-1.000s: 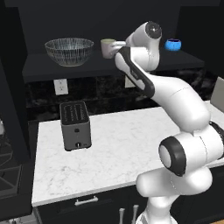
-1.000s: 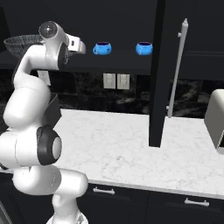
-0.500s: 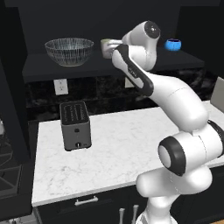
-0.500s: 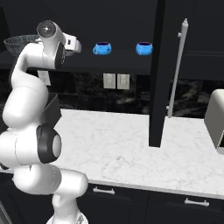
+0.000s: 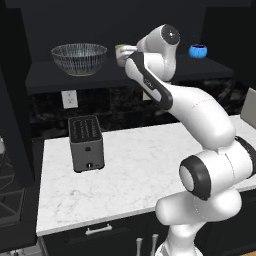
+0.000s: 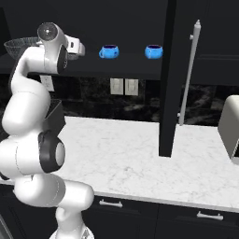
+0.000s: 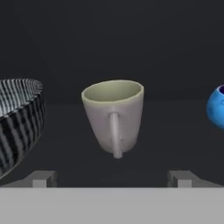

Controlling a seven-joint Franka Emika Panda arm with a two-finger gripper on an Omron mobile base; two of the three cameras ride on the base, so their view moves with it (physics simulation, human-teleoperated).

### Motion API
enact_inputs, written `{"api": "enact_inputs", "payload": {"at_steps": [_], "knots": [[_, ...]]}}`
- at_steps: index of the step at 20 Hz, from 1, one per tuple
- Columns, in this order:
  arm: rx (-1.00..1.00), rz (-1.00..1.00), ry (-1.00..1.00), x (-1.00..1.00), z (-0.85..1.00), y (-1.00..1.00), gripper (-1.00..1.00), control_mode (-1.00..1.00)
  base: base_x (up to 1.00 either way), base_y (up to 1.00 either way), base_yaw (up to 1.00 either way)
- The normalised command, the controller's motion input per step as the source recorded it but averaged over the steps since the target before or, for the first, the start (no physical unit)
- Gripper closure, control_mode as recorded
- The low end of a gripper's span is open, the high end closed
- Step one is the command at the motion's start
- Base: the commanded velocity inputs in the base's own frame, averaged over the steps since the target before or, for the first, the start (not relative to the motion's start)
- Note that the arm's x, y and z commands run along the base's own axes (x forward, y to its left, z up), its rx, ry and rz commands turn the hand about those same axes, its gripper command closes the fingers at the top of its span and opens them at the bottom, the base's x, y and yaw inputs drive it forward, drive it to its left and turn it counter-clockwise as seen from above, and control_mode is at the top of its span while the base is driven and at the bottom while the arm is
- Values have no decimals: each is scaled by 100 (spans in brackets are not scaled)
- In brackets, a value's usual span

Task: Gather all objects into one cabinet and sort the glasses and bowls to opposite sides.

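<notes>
The beige cup (image 7: pixel 114 116) stands upright on the cabinet's dark shelf (image 5: pixel 65 80), its handle turned toward my hand. My gripper (image 7: pixel 111 179) is open just short of the cup, one fingertip to each side of it and neither touching. From the left base view my gripper (image 5: pixel 126 50) covers most of the cup (image 5: pixel 119 52). To the cup's left sits the striped bowl (image 5: pixel 79 58), also near the hand (image 7: pixel 17 118). To its right stand two blue mugs (image 6: pixel 109 51) (image 6: pixel 153 51); the nearer blue mug (image 7: pixel 217 107) shows at the edge of the hand view.
The cabinet door (image 6: pixel 167 93) stands open edge-on over the counter, its white bar handle (image 6: pixel 188 70) facing right. A dark toaster (image 5: pixel 86 143) sits on the white marble counter (image 5: pixel 150 165) below the shelf. A pale appliance (image 6: pixel 230 128) stands at the counter's right end.
My hand has moved slightly further in toward the shelf and the cup. The jaws have stayed open, and the cup, bowl and mugs have not moved.
</notes>
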Motion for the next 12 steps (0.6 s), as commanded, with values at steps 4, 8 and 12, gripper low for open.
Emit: {"api": "enact_inputs", "payload": {"at_steps": [4,8,12], "knots": [[0,0,0,22,0,0,-100,-100,0,0,0],[0,0,0,21,-2,0,-100,-100,0,0,0],[0,0,0,7,0,0,-100,-100,0,0,0]]}}
